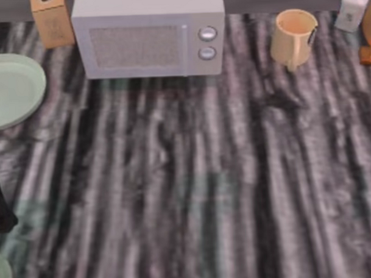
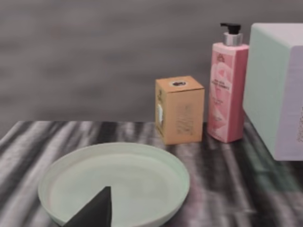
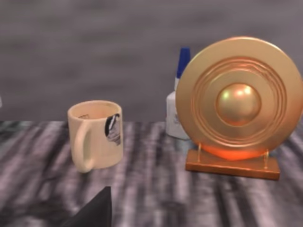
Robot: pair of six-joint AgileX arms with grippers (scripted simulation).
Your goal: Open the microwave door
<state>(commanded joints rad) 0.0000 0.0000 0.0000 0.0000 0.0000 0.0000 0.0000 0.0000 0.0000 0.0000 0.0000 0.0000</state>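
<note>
The microwave (image 1: 148,33) stands at the table's back, left of the middle, and its side (image 2: 277,90) shows in the left wrist view. The microwave door (image 1: 133,46), with its speckled mesh window, lies flat against the front, closed. Two round knobs (image 1: 208,43) sit on the narrow panel to its right. My left arm (image 1: 0,203) is a dark shape at the left edge, far from the door. One finger (image 2: 97,213) of its gripper shows over a plate, with nothing against its inner face. The right arm is outside the top view. One finger (image 3: 97,213) of its gripper shows, likewise bare.
A pale green plate (image 1: 10,90) lies at the left, with a brown box (image 1: 50,22) and a pink pump bottle (image 2: 227,90) behind it. Right of the microwave stand a cream mug (image 1: 293,37), a white bottle (image 1: 352,11) and a copper disc on a stand (image 3: 239,104).
</note>
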